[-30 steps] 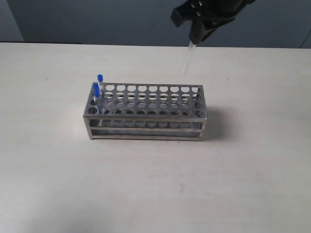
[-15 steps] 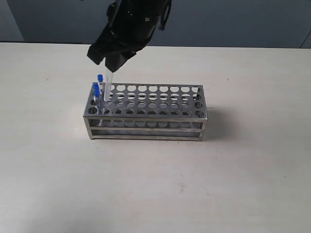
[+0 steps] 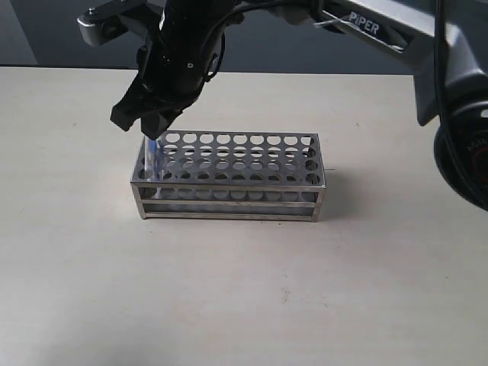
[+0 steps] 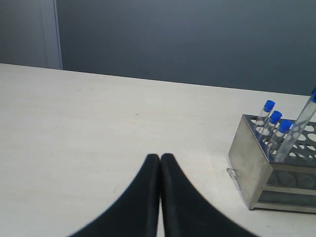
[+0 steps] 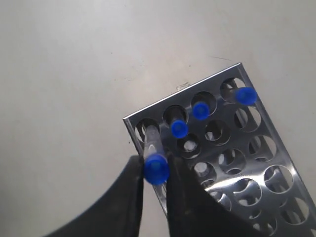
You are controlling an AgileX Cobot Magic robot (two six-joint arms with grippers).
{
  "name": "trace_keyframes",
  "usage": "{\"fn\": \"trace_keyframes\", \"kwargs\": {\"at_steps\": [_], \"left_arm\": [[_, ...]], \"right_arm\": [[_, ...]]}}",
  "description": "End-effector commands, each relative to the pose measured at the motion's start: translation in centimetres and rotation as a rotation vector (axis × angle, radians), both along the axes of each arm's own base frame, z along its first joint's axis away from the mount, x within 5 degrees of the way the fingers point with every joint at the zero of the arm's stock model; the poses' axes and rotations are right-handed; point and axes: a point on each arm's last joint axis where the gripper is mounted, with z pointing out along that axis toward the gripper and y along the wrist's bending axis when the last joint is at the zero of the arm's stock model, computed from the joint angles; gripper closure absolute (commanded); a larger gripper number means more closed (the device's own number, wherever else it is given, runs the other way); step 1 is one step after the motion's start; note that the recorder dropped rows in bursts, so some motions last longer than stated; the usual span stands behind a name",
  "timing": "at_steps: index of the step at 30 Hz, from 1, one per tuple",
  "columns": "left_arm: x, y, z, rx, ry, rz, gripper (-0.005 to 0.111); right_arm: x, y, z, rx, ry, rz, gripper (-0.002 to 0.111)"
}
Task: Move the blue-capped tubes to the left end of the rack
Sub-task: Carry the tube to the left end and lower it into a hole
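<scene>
The steel rack (image 3: 229, 177) stands mid-table. My right gripper (image 3: 147, 120) hangs over the rack's left end, shut on a blue-capped tube (image 5: 156, 168) whose lower end dips into the corner hole of the rack (image 5: 232, 163). Three more blue-capped tubes (image 5: 199, 110) stand in the same end row; in the left wrist view these three tubes (image 4: 274, 118) show upright, with the held tube (image 4: 297, 127) slanting beside them. The right arm partly hides the tubes in the exterior view. My left gripper (image 4: 160, 157) is shut and empty, low over bare table, well away from the rack (image 4: 256, 168).
The rest of the rack's holes (image 3: 252, 156) hold nothing. Pale tabletop (image 3: 244, 290) surrounds the rack on all sides. A dark wall (image 4: 173, 39) runs behind the table's far edge.
The right arm has swung from the far right across to the rack's left end and come down, carrying the tube with it, so that the tube's tip now enters a hole.
</scene>
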Motion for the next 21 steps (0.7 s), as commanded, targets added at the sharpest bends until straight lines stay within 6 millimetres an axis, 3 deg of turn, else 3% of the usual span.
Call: {"fn": "trace_keyframes", "kwargs": {"at_steps": [1,21], "left_arm": [[0.0,-0.1,0.1,0.001,-0.006,-0.012,0.106],[0.0,-0.1,0.1,0.001,-0.006,-0.012,0.106]], "right_arm": [[0.4,0.6,-1.4,-0.003,0.012,0.001,0.108],[0.2,2.8,-6.1,0.021,0.099,-0.002,0.108]]}}
